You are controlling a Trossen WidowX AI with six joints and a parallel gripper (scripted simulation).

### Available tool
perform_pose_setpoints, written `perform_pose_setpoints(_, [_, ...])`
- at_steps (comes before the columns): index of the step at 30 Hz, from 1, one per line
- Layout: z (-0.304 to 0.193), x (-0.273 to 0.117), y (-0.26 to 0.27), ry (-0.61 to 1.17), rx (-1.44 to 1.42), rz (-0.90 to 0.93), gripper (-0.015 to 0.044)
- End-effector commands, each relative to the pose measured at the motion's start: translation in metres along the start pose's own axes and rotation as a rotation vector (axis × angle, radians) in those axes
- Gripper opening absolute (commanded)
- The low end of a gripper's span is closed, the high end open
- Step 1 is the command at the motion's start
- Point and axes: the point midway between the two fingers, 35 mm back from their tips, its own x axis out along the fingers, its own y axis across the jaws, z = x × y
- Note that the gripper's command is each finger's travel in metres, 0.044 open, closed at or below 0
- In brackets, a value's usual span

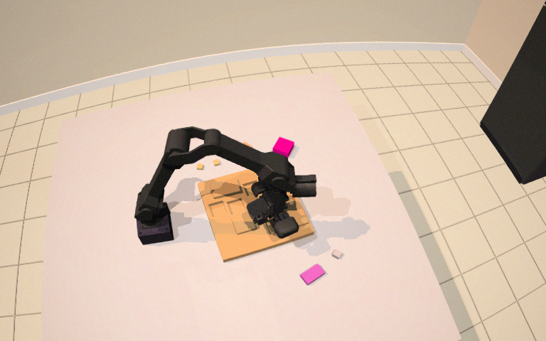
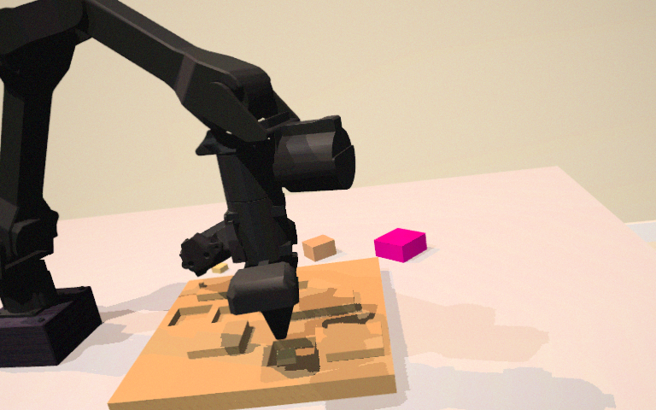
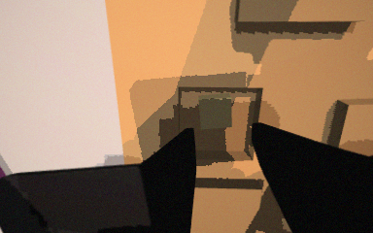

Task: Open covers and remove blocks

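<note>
The orange puzzle board [image 1: 237,250] [image 2: 159,384] [image 3: 146,49] lies on the table with open wells and board-coloured covers. One cover [image 2: 355,333] [image 3: 228,209] lies beside a square well near the board's edge. Another cover [image 2: 217,342] lies left of that well in the exterior view. A grey-green block [image 2: 286,356] [image 3: 216,113] sits in the well, partly in shadow. My gripper [image 2: 280,336] [image 3: 222,134] is partly open and empty, its fingertips just above this well. Two empty-looking wells show left of the hand. The arm hides part of the board.
Two small yellow blocks [image 1: 200,166] [image 1: 216,162], an orange block [image 1: 247,144] [image 2: 319,247] and a magenta block [image 1: 283,146] [image 2: 400,244] rest beyond the board. A pink block [image 1: 313,274] and a small pale block [image 1: 337,253] lie off its near right corner.
</note>
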Motion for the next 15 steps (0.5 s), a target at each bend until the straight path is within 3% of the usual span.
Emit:
perform_pose_setpoints(1, [0.000,0.001,-0.001,0.000,0.000,-0.005,0.0144])
perform_pose_setpoints(15, [0.000,0.013,-0.001,0.000,0.000,-0.005,0.0144])
